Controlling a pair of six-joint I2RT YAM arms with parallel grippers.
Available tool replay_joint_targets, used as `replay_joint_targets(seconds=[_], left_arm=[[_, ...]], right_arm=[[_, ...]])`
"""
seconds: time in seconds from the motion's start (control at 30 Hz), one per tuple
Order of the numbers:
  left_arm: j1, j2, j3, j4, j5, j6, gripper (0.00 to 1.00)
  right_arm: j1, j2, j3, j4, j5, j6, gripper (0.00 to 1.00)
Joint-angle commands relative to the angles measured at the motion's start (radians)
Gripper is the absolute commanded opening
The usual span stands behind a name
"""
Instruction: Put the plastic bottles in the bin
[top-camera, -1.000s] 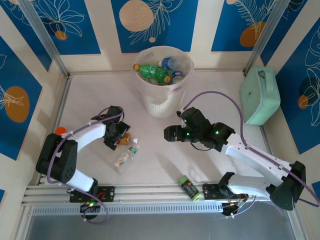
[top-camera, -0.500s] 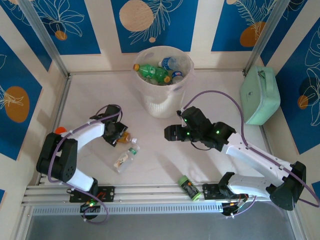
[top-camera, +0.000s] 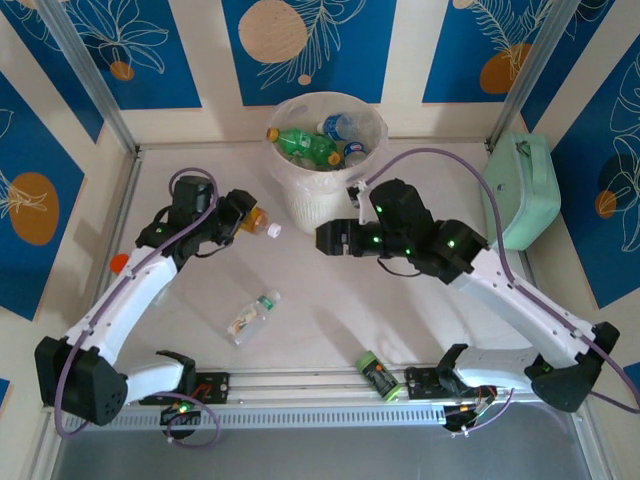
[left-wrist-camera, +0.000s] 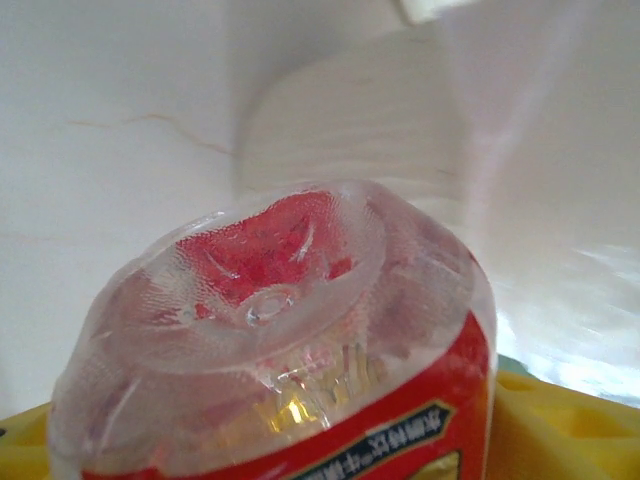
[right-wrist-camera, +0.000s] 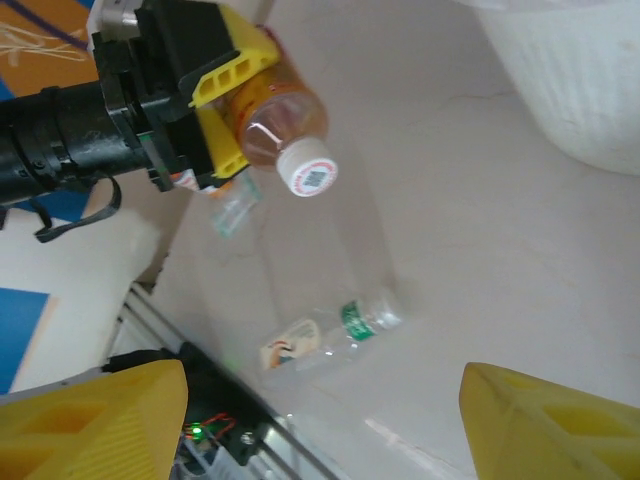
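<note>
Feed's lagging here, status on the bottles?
Left end effector shut on red-labelled bottle, raised beside bin. Right end effector open, empty. One clear bottle lies on table. Nothing seen blocking bin.

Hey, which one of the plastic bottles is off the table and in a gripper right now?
The red-labelled bottle with the white cap, clamped in the left gripper. The clear bottle lies on the table; other bottles sit in the bin.
</note>
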Motion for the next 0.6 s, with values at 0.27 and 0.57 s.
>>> replay_joint_targets(seconds=[0.27,0.57], left_arm=[[-0.001,0.001,0.149,0.126,0.300,0.081,0.66],[-0.020,0.023,0.159,0.161,0.416,0.095,0.66]], right_arm=[[-0.008,0.148,0.173,-0.037,-0.165,0.013,0.73],[-0.009,0.199,0.215,-0.026,-0.183,0.018,0.68]])
